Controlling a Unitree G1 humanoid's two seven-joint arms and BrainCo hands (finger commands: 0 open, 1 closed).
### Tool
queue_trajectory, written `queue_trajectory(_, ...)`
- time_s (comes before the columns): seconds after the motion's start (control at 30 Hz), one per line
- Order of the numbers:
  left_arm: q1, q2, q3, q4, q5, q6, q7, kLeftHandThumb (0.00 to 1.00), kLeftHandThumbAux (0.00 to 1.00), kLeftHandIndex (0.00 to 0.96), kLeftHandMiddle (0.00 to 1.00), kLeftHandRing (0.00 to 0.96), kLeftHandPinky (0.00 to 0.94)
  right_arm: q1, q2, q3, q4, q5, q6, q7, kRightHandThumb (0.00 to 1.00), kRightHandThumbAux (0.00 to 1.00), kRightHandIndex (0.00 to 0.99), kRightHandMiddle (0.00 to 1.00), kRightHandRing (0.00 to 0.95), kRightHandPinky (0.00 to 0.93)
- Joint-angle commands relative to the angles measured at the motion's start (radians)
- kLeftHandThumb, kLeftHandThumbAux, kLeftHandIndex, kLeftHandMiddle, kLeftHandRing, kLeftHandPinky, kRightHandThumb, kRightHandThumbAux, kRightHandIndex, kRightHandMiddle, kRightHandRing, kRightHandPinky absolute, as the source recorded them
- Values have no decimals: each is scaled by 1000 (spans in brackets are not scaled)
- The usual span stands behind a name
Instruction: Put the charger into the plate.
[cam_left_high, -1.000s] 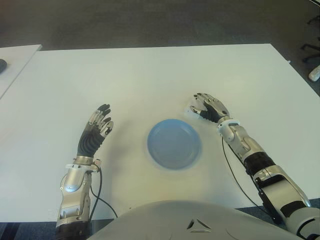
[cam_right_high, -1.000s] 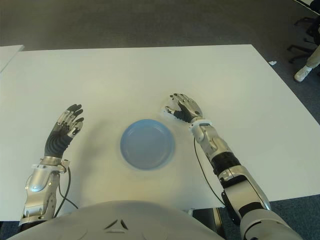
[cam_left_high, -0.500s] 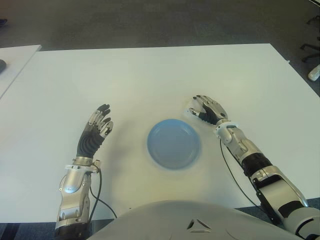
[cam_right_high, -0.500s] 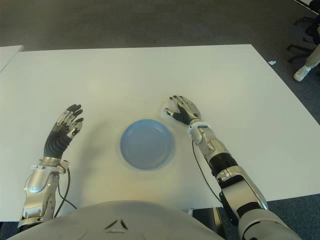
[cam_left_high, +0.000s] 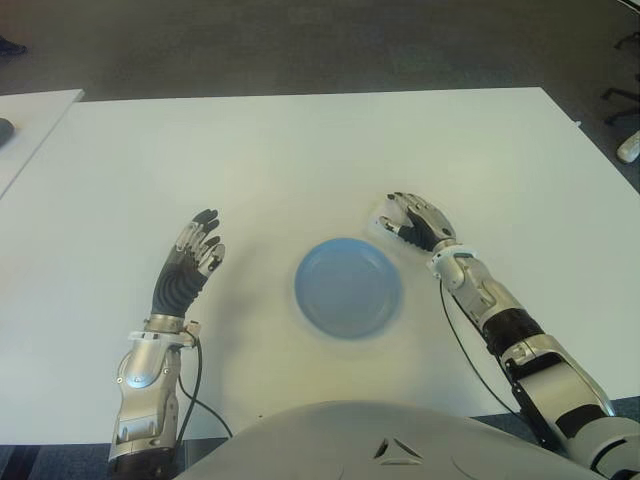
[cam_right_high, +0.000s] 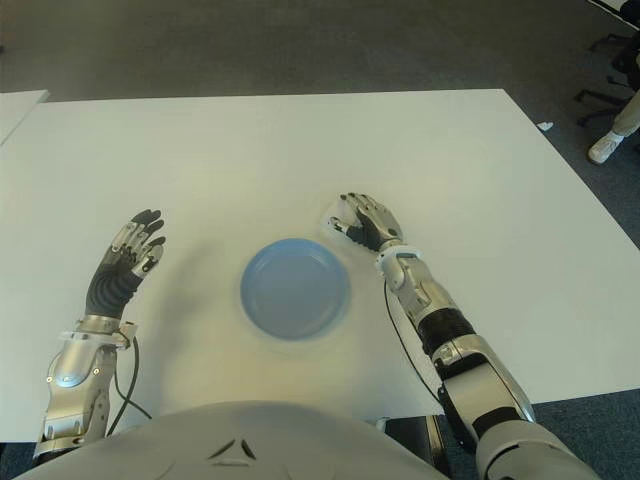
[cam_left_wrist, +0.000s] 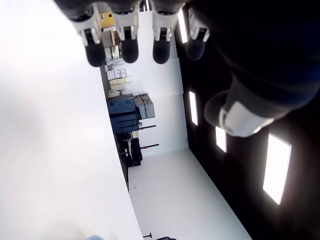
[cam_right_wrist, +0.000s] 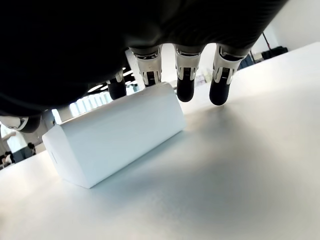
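the white charger (cam_right_wrist: 115, 132) lies on the white table (cam_left_high: 300, 150), just beyond the blue plate (cam_left_high: 348, 287), toward its right rim. it is covered by the right hand (cam_left_high: 415, 220), fingers spread open over it, not yet clamped. the left hand (cam_left_high: 190, 262) is held spread and empty toward the table's left edge.

charger (cam_right_wrist: 115, 137): I'm seeing smooth, matt white plastic.
plate (cam_left_high: 349, 288): I'm reading a smooth blue surface, faintly sheening.
table (cam_left_high: 300, 160): it's looking smooth, matt white.
right hand (cam_left_high: 415, 220): I'm seeing black segments, black tips, metallic wrist.
left hand (cam_left_high: 192, 255): it's showing the same finish.
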Motion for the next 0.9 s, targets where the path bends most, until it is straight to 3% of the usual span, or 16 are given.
queue_trajectory(0.03, 5, 6, 6, -5, -8, 14, 0, 396, 594, 65, 83, 85, 130, 30, 1, -4, -12, 9, 41, 37, 307, 114, 0, 0, 0, 0)
queue_trajectory(0.9, 16, 18, 13, -16, -24, 16, -5, 396, 594, 65, 83, 85, 130, 77, -7, -28, -71, 8, 81, 58, 332, 108, 0, 0, 0, 0)
